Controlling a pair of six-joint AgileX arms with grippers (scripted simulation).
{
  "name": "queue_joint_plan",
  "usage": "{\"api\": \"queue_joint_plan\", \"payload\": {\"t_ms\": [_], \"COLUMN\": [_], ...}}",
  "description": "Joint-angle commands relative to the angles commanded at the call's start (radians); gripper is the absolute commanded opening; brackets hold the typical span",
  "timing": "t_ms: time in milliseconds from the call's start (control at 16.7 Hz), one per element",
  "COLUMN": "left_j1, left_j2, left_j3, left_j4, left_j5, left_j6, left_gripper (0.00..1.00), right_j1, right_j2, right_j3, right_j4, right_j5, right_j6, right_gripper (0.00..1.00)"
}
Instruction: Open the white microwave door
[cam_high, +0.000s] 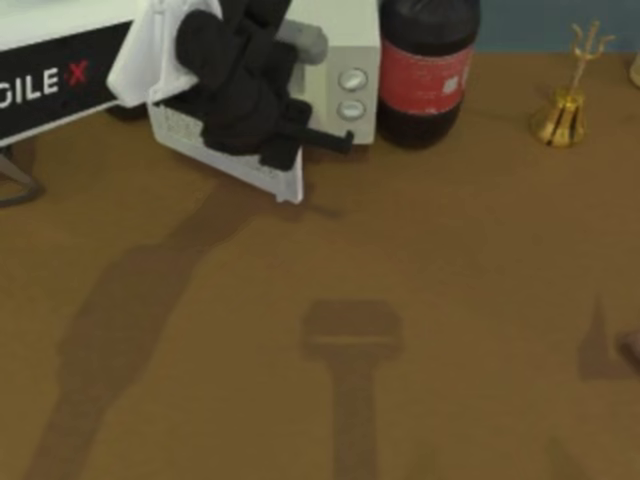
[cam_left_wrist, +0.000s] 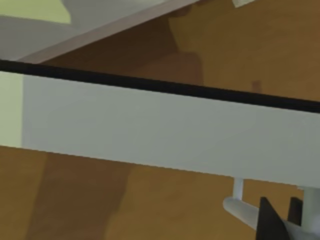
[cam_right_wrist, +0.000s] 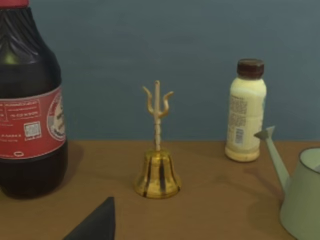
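The white microwave (cam_high: 340, 40) stands at the table's back, left of centre, with two silver knobs (cam_high: 352, 92) on its right panel. Its door (cam_high: 178, 132), white with a speckled mesh window, is swung partly outward, its free edge toward the table's front. My left gripper (cam_high: 292, 150) reaches over the door from above. In the left wrist view the door (cam_left_wrist: 175, 135) crosses as a wide white band. There my left gripper (cam_left_wrist: 283, 218) is shut on the white door handle (cam_left_wrist: 240, 210). My right gripper (cam_high: 631, 346) sits parked at the table's right edge.
A dark bottle with a red label (cam_high: 428, 65) stands right beside the microwave. A gold bell (cam_high: 565, 110) is at the back right. A cream bottle (cam_right_wrist: 246, 120) and a pale watering can (cam_right_wrist: 300, 195) are beyond it. My lettered left arm is at the back left.
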Motion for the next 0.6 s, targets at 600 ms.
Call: {"api": "queue_joint_plan", "payload": {"t_ms": [600], "left_j1": [0.02], "left_j2": [-0.037], "left_j3": [-0.046], "left_j4": [0.016], "left_j5": [0.031], "left_j6": [0.061], "left_gripper": [0.0], "right_j1": [0.0], "right_j2": [0.0], "right_j3": [0.0], "right_j4": [0.0], "right_j5": [0.0], "right_j6": [0.0], "right_gripper": [1.0]}}
